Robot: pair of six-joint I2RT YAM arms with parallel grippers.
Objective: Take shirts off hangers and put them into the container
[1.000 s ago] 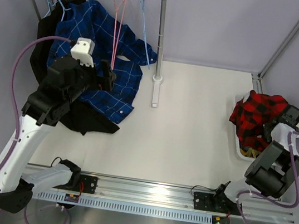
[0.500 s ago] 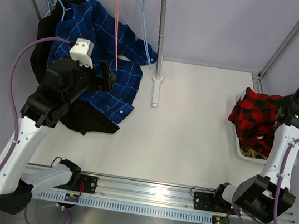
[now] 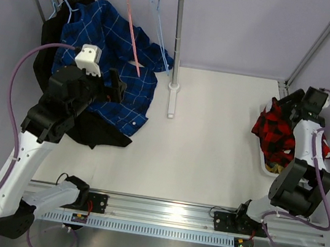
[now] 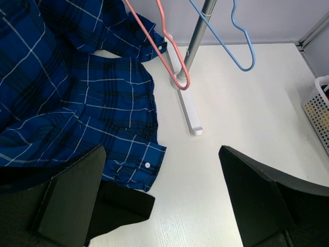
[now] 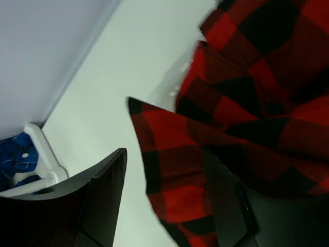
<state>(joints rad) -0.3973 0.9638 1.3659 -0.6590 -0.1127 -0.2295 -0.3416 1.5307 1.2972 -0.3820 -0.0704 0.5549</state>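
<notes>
Hands spread, white table (image 3: 213, 131) between: left hand (image 4: 164, 206) over blue shirt (image 4: 77, 103), right hand (image 5: 164, 206) over red shirt (image 5: 247, 103) at container (image 3: 266, 167) rim.

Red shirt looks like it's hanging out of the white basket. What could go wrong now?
The red shirt droops over the rim of the basket, so it may slide onto the table. A flap sits between the open fingers of the right gripper and might snag as the arm leaves.

Over the white table (image 3: 212, 143) a blue checked shirt (image 3: 124, 86) hangs from the rail at ten o'clock, partly over a black shirt (image 3: 98, 133). The rail stand's foot (image 3: 171, 103) sits near twelve and a white basket (image 3: 264, 165) at three.
</notes>
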